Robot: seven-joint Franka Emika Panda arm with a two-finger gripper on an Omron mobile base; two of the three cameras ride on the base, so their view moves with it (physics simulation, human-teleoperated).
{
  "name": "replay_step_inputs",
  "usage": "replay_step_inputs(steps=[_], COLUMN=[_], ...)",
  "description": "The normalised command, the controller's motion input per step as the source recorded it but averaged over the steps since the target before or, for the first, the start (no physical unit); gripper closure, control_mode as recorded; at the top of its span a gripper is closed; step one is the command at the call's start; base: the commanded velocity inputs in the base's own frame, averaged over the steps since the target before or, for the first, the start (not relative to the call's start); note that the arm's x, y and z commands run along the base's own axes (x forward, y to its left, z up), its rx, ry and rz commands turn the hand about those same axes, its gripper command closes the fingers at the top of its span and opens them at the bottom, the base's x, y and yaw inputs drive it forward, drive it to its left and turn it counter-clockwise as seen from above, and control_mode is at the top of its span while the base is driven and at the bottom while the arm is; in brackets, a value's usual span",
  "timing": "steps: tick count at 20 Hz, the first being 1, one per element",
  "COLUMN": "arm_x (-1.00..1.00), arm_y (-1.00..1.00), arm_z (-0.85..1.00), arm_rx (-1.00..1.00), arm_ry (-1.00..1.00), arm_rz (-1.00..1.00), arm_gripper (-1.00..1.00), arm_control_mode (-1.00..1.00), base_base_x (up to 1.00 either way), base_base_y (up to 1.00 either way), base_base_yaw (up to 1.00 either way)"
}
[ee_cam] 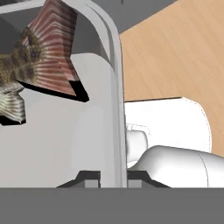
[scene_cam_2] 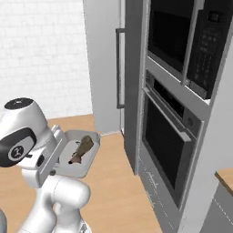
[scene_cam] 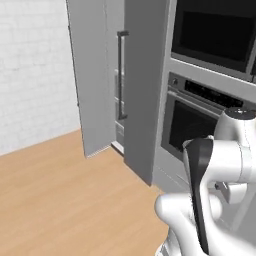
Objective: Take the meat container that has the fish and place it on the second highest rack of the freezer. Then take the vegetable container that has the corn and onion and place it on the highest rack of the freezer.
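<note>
The meat container [scene_cam_2: 85, 163], a pale grey tray, hangs tilted beside my arm above the floor, with the mottled brown fish [scene_cam_2: 82, 149] lying in it. In the hand view my gripper [ee_cam: 113, 178] is shut on the tray's rim wall [ee_cam: 113, 109], and the fish [ee_cam: 30, 65] fills the upper left. The freezer [scene_cam: 145, 85] stands ahead with its door [scene_cam: 92, 75] swung open and a dark bar handle [scene_cam: 121, 75] showing. Its racks are hidden behind the door and cabinet side. The vegetable container with the corn and onion is out of view.
A black-fronted wall oven [scene_cam_2: 166, 136] and a microwave [scene_cam_2: 177, 36] above it stand right of the freezer. A white brick wall [scene_cam: 35, 75] closes the left side. A wooden floor [scene_cam: 75, 200] lies in front.
</note>
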Motion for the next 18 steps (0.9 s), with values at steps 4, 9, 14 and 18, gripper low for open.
replay_step_inputs(steps=[4,9,14,18], arm_x=[0.00,0.00,0.00,0.00], arm_y=[0.00,0.00,0.00,0.00], arm_z=[0.00,0.00,0.00,0.00], arm_rx=[0.00,0.00,0.00,0.00], arm_ry=[0.00,0.00,0.00,0.00], arm_rz=[0.00,0.00,0.00,0.00], arm_gripper=[1.00,1.00,1.00,1.00], arm_control_mode=[1.00,1.00,1.00,1.00], base_base_x=[1.00,1.00,1.00,1.00], base_base_y=[0.73,0.67,0.56,0.36], base_base_yaw=[0.31,0.18,0.00,-0.19])
